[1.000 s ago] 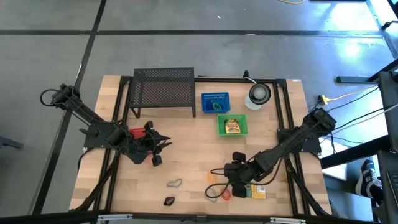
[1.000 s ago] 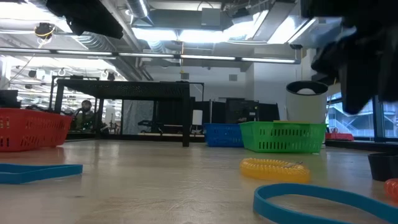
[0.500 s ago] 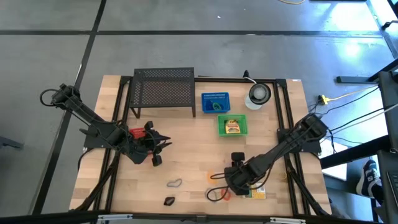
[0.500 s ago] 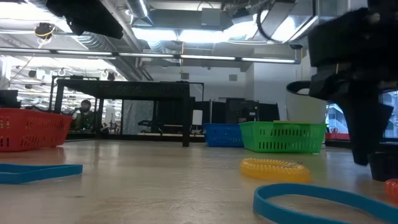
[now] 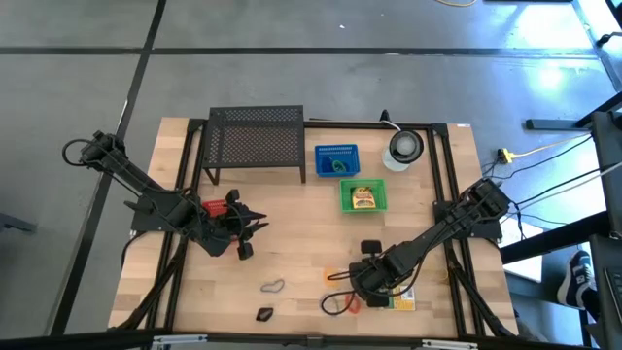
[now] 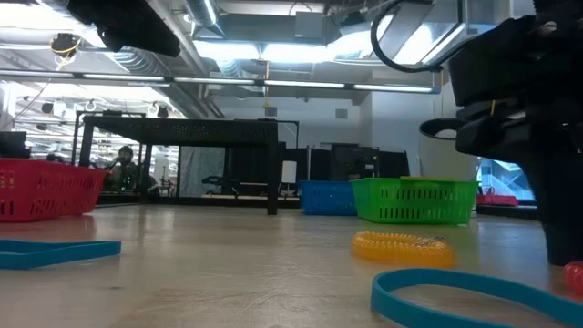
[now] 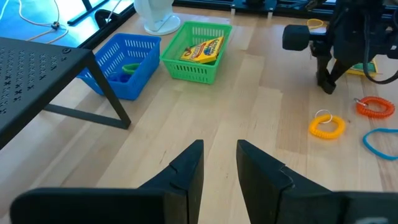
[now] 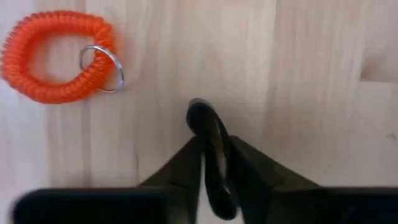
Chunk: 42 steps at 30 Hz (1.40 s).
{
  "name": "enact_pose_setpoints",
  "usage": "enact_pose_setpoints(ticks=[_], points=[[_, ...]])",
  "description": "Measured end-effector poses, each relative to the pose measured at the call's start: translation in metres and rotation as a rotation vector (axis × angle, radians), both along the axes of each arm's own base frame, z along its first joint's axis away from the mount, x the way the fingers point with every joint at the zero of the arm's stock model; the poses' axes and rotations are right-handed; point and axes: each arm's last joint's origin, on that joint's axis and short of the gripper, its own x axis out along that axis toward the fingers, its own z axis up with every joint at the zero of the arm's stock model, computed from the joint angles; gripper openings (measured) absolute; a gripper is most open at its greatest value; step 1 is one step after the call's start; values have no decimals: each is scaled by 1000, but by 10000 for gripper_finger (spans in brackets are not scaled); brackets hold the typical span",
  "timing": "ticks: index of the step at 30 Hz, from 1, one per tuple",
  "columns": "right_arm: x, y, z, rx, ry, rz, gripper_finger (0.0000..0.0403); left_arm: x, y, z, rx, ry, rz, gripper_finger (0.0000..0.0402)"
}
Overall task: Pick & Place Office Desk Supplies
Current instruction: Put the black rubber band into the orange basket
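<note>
The right end effector [image 8: 211, 180] is down on the counter [image 5: 301, 224] at about 5 o'clock in the high view, its fingers clenched on a thin black band [image 8: 208, 155] that stands on edge between them, one end looping out just past the fingertips. Just beside it, toward 10 o'clock in the right wrist view, lies an orange coil loop [image 8: 59, 56] with a metal key ring; it is not touching the band.

The band looks light, soft and floppy, so it will probably sag and may slide out of a loose pinch. Gripping it across both strands at mid-length, as here, seems sound. The coil would likely stretch and spring, and is better taken across its thick side.

A yellow coil [image 7: 328, 126] and a blue band [image 7: 380, 142] lie near. The green basket [image 5: 362, 197] at 1 o'clock holds a yellow packet, and the blue basket [image 5: 336, 160] sits behind it.

The left end effector [image 7: 219, 165] hovers at 9 o'clock near the red basket [image 5: 216, 207], fingers released, holding nothing.
</note>
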Motion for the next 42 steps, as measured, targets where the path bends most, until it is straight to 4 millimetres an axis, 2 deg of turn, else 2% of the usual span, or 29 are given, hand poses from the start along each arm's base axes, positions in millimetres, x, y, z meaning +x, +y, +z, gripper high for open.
enact_pose_setpoints(ticks=[2, 4, 9, 15, 19, 24, 27, 32, 37, 42], points=[[1, 1, 0, 30, 0, 6, 33, 0, 0, 0, 0, 0, 0, 88], [1, 3, 1, 54, -5, 64, 12, 0, 0, 0, 0, 0, 0, 88], [5, 6, 14, 63, -55, 77, 26, 0, 0, 0, 0, 0, 0, 88], [14, 8, 60, 30, -262, 117, 8, 0, 0, 0, 0, 1, 0, 88], [26, 12, 101, -6, -519, 114, 15, 0, 0, 0, -1, -2, 0, 88], [39, 15, 142, -102, -815, 144, 12, 0, 0, 0, -3, -4, 0, 88], [46, 16, 158, -170, -967, 117, 14, 0, 0, 0, -3, -5, 0, 88], [55, 13, 172, -158, -1095, 84, 17, 2, -1, 2, 34, -8, -29, 88], [60, 4, 171, -160, -1092, 3, 14, 6, -4, -4, 69, 21, -43, 88], [65, -5, 170, -145, -1084, -66, 17, 23, -15, -16, 149, 32, -97, 88]])
